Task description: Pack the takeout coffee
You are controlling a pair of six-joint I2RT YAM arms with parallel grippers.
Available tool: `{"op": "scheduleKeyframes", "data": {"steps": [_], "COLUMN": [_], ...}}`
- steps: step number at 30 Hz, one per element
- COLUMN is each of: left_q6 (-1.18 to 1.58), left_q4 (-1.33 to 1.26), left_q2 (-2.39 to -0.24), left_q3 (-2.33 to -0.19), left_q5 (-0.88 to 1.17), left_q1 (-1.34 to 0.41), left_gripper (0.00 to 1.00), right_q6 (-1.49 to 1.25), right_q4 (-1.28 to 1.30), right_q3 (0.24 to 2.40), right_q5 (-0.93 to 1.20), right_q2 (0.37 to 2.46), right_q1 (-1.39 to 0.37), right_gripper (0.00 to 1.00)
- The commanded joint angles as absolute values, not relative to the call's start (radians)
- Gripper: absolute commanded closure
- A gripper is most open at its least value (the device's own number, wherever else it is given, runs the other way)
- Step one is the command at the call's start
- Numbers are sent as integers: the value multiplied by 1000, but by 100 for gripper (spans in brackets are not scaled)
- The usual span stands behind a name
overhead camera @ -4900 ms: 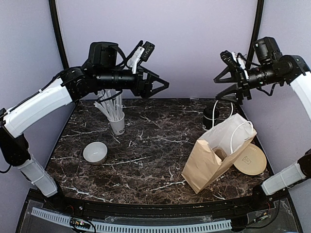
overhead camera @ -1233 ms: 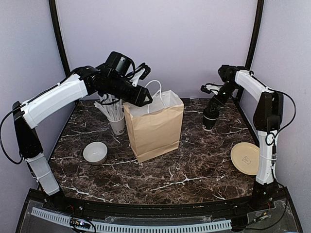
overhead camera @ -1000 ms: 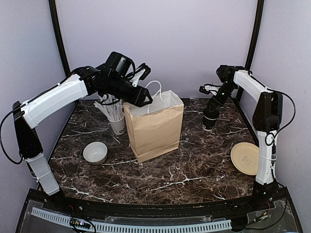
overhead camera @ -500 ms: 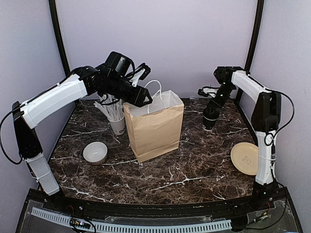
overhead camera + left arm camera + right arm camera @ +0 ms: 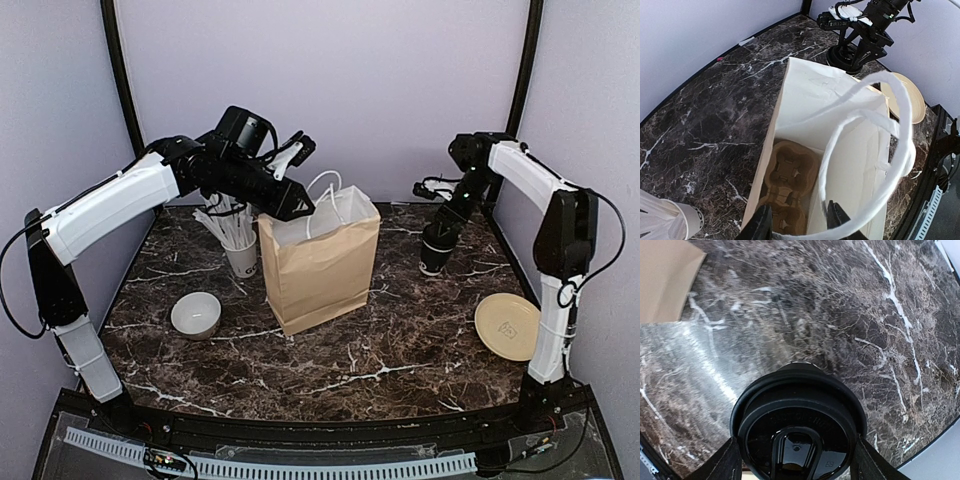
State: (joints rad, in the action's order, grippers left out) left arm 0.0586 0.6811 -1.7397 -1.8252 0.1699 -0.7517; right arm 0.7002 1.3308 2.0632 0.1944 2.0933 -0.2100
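The takeout coffee [image 5: 436,256] is a small black cup with a black lid at the back right of the table. My right gripper [image 5: 441,238] is shut on it from above. In the right wrist view the lid [image 5: 799,440] sits between the fingers of my right gripper [image 5: 797,460]. The brown paper bag [image 5: 320,270] stands upright and open at the centre. My left gripper [image 5: 292,206] is closing at its top rim at the back left. The left wrist view looks into the bag [image 5: 860,150], with my left gripper [image 5: 800,226] at its near rim. A cardboard cup carrier [image 5: 790,175] lies at the bottom.
A white cup of white sticks [image 5: 238,250] stands left of the bag. A white bowl [image 5: 196,314] sits at the front left. A tan plate [image 5: 510,326] lies at the front right. Purple walls close in the back and sides.
The bag lay tipped at the right with both grippers open in the air; now it stands at the centre. In the last second the right arm and cup shifted slightly right, as did the bag's top.
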Motion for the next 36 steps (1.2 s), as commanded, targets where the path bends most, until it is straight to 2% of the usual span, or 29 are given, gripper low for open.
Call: {"op": "scheduleKeyframes", "data": {"steps": [1, 9, 17, 23, 36], "left_q6": [19, 26, 9, 9, -53], "left_q4": [653, 557, 520, 505, 541], "left_q2": [-1684, -1636, -1620, -1623, -1629], "left_q3": [-1830, -1745, -1707, -1706, -1734], "left_q5": [277, 361, 387, 414, 478], "left_q1": [-751, -755, -764, -782, -853], "left_gripper": [69, 99, 100, 100, 100], "right_q6": [720, 746, 797, 787, 805], "right_q4": [1319, 1236, 1227, 1171, 1102], "right_q3": [2027, 2005, 1999, 1973, 1893], "right_q5": [316, 557, 631, 550, 283], "right_q2": [1903, 1655, 1495, 1435, 1488], "right_q1": [-219, -223, -339, -479, -689], "right_gripper": [45, 46, 46, 46, 48]}}
